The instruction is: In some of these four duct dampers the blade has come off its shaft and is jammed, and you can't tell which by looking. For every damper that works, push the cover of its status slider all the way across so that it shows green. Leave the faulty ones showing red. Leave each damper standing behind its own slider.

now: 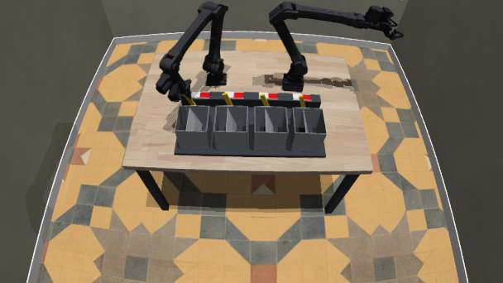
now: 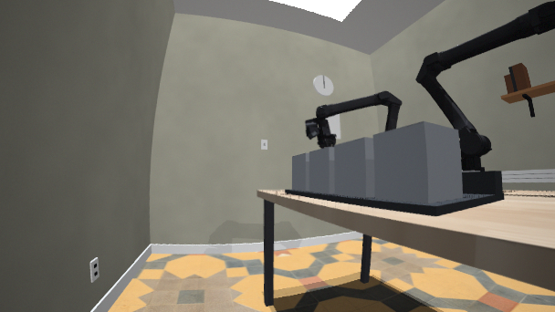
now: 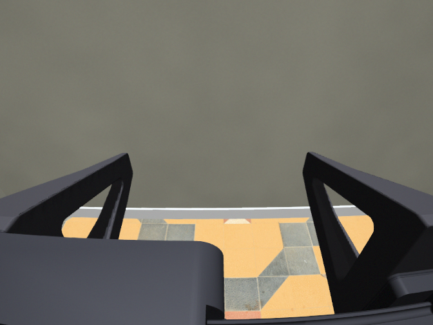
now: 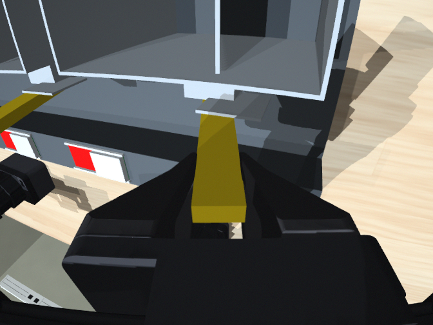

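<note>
Right tool [image 1: 187, 98] [image 2: 327, 142] [image 4: 218, 157] down at the end damper [image 1: 192, 141] [image 2: 298, 173] [image 4: 122, 77], far left of the row in the top view. Closed to a narrow gap, with the damper's yellow lever [image 1: 190, 100] [image 4: 219, 164] gripped between the fingers, one finger on each side. In the right wrist view, lever end pointing back toward the tool's body, small grey tab [image 4: 230, 106] at the other end, just beside the damper wall. Inside the same open-topped box, a thin upright plate [image 4: 217, 38]. Three more grey dampers [image 1: 232, 141] [image 1: 270, 141] [image 1: 308, 141] alongside, all upright on one dark base [image 1: 248, 153] [image 2: 435, 211] [image 4: 342, 78] on the wooden worktop [image 1: 145, 145] [image 2: 525, 205] [image 4: 384, 157], in line behind the slider strip [image 1: 285, 100] [image 4: 150, 173]. Red visible at all four sliders [image 1: 204, 95] [image 1: 238, 95] [image 1: 273, 96] [image 1: 307, 98] [image 4: 82, 157] [image 4: 13, 141] in the top view, beside white covers; no green face made out. Right wrist view: two sliders readable, both red. Left tool [image 1: 396, 35] [image 3: 217, 162] well apart from the row, raised out to the side, fingers spread wide, with nothing between them. Facing wall [image 3: 216, 87] and patterned floor [image 1: 256, 227] [image 2: 228, 269] [image 3: 244, 255]. Blade condition: cannot tell.
</note>
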You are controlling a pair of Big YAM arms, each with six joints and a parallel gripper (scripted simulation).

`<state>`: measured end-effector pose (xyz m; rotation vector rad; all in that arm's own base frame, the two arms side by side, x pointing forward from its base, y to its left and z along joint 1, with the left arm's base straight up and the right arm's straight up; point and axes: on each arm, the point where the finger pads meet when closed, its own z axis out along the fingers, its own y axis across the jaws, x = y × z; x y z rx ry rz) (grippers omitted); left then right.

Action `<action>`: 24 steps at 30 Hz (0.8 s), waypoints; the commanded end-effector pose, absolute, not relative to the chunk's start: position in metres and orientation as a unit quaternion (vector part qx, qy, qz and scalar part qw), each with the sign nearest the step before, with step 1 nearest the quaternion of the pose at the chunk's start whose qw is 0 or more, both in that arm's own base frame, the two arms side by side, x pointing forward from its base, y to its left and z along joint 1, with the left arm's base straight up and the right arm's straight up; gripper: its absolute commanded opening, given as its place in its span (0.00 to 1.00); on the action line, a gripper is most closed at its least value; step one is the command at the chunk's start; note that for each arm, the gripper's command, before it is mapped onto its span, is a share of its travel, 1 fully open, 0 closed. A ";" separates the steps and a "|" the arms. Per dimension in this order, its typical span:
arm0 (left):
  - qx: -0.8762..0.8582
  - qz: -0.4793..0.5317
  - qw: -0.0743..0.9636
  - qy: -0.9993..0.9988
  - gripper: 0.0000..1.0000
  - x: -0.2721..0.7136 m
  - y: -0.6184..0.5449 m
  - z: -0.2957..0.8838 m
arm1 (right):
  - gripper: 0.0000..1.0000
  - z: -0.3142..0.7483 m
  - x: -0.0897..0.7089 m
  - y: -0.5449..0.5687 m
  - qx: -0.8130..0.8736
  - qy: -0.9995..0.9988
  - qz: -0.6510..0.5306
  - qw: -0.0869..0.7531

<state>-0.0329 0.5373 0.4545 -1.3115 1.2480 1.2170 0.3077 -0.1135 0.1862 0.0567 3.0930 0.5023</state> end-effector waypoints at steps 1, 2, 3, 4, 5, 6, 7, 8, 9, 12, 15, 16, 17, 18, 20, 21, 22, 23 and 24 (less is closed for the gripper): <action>-0.513 0.513 0.486 0.486 1.00 -0.029 0.544 0.501 | 0.17 0.191 0.311 -0.108 0.015 0.990 0.143 0.013; -0.513 0.513 0.486 0.486 1.00 -0.029 0.544 0.501 | 0.17 0.192 0.311 -0.107 0.015 0.990 0.140 0.013; -0.513 0.513 0.486 0.486 1.00 -0.029 0.544 0.501 | 0.17 0.192 0.311 -0.107 0.015 0.990 0.136 0.013; -0.513 0.513 0.486 0.486 1.00 -0.029 0.544 0.501 | 0.17 0.192 0.311 -0.106 0.015 0.991 0.133 0.013; -0.513 0.513 0.486 0.486 1.00 -0.029 0.544 0.501 | 0.17 0.192 0.311 -0.105 0.015 0.991 0.129 0.013; -0.513 0.513 0.486 0.486 1.00 -0.029 0.544 0.501 | 0.17 0.192 0.311 -0.105 0.015 0.992 0.125 0.013; -0.513 0.513 0.486 0.486 1.00 -0.029 0.544 0.501 | 0.17 0.193 0.311 -0.104 0.015 0.992 0.121 0.013; -0.513 0.513 0.486 0.486 1.00 -0.029 0.544 0.501 | 0.17 0.193 0.311 -0.103 0.015 0.993 0.118 0.013; -0.513 0.513 0.486 0.486 1.00 -0.029 0.544 0.501 | 0.17 0.193 0.311 -0.102 0.015 0.993 0.113 0.013; -0.513 0.513 0.486 0.486 1.00 -0.029 0.544 0.501 | 0.17 0.194 0.312 -0.100 0.015 0.995 0.101 0.013; -0.513 0.513 0.486 0.486 1.00 -0.029 0.544 0.501 | 0.17 0.194 0.312 -0.099 0.015 0.995 0.097 0.013; -0.513 0.513 0.486 0.486 1.00 -0.029 0.544 0.501 | 0.17 0.192 0.313 -0.099 0.016 0.995 0.093 0.011; -0.513 0.513 0.486 0.486 1.00 -0.029 0.544 0.501 | 0.17 0.194 0.312 -0.097 0.015 0.996 0.088 0.013; -0.513 0.513 0.486 0.486 1.00 -0.029 0.544 0.501 | 0.17 0.194 0.312 -0.096 0.015 0.996 0.084 0.013; -0.513 0.513 0.486 0.486 1.00 -0.029 0.544 0.501 | 0.17 0.195 0.312 -0.095 0.016 0.997 0.076 0.013; -0.513 0.513 0.486 0.486 1.00 -0.029 0.544 0.501 | 0.17 0.195 0.312 -0.094 0.016 0.997 0.072 0.013; -0.513 0.513 0.486 0.486 1.00 -0.029 0.544 0.501 | 0.17 0.195 0.312 -0.093 0.016 0.998 0.068 0.013; -0.513 0.513 0.486 0.486 1.00 -0.029 0.544 0.501 | 0.17 0.195 0.312 -0.092 0.016 0.998 0.064 0.013; -0.513 0.513 0.486 0.486 1.00 -0.029 0.544 0.501 | 0.17 0.195 0.312 -0.092 0.016 0.998 0.060 0.013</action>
